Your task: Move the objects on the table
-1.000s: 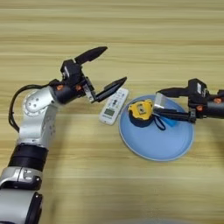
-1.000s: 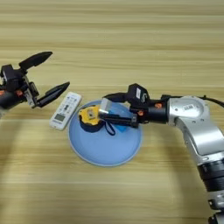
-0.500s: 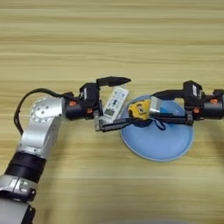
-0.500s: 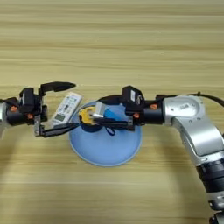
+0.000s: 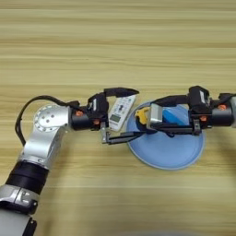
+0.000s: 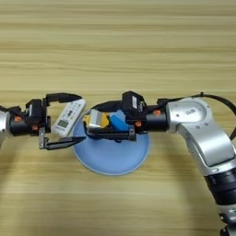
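The slim white remote point(image 5: 120, 112) lies on the table point(image 5: 115, 41) just left of the light blue plate point(image 5: 168, 152). My left gripper point(image 5: 134, 113) is open, one finger above the remote and one below it, reaching the plate's edge. From the right, my right gripper point(image 6: 99, 120) reaches over the plate, shut on the silver-grey block point(image 6: 113, 121), whose end sticks out leftward. The yellow-and-black tape measure point(image 5: 142, 115) sits at the plate's left rim, partly hidden behind the block.
Both forearms lie low across the table's middle, the left from the lower left and the right from the right edge. Bare wood stretches behind the arms and in front of the plate.
My left gripper has swung right and come down around the remote. The right gripper has edged left over the plate with the block, close to the tape measure.
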